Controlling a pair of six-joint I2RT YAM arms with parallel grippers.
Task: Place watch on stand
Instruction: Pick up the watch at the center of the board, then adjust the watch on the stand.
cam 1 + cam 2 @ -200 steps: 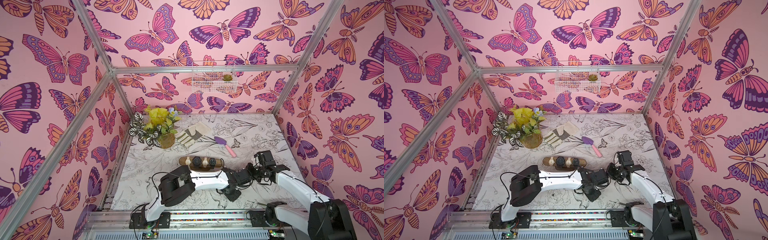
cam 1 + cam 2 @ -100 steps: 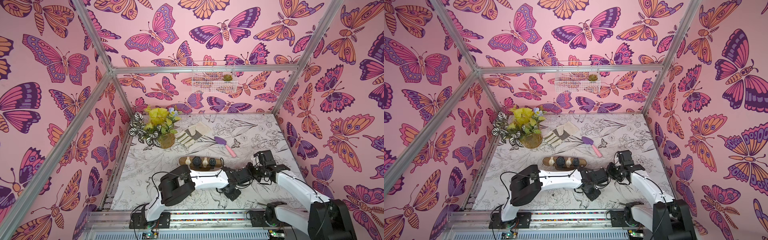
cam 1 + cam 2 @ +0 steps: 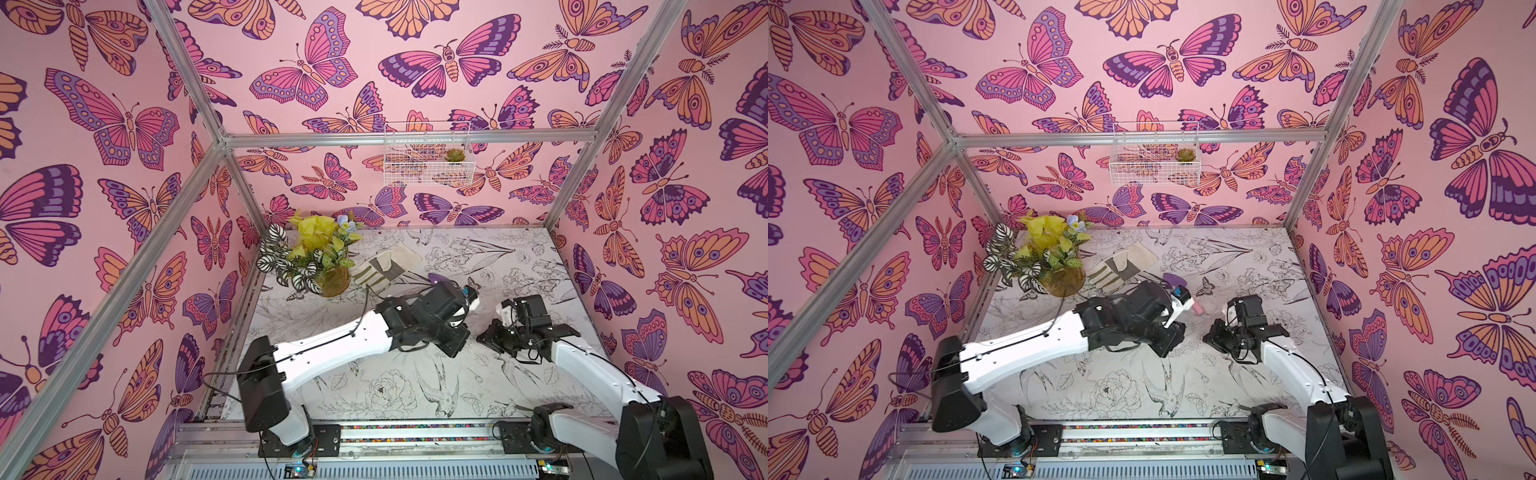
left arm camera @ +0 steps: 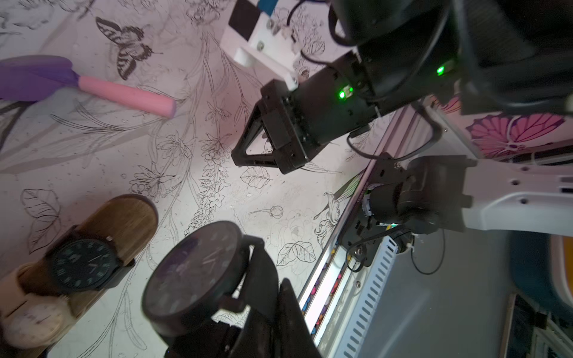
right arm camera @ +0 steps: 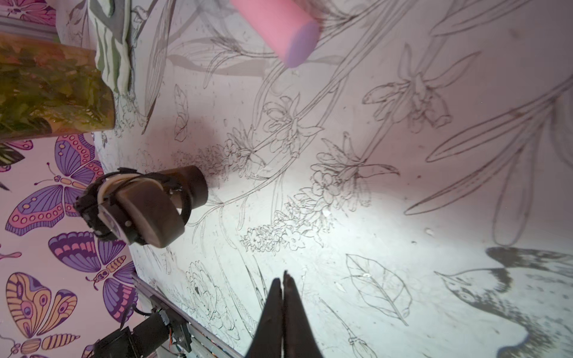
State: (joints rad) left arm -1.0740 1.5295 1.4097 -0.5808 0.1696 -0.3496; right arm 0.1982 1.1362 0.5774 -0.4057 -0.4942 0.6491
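Flower-print table (image 3: 415,382) open along your front edge, your left gripper (image 4: 266,297) clamped on the black watch (image 4: 195,272), just beside the stand (image 4: 136,217) at its bare rounded end, 4 other watches (image 4: 83,263) on it, right gripper (image 5: 282,279) closed, empty.

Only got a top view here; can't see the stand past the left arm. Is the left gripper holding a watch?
Observer: Yes. The left wrist view shows the left gripper shut on a black watch by its strap.
Operator: What's on the stand?
Observer: The stand carries two other black watches and two beige watches; its rounded end beside them is bare.
Operator: Right gripper?
Observer: The right gripper is shut with nothing in it.
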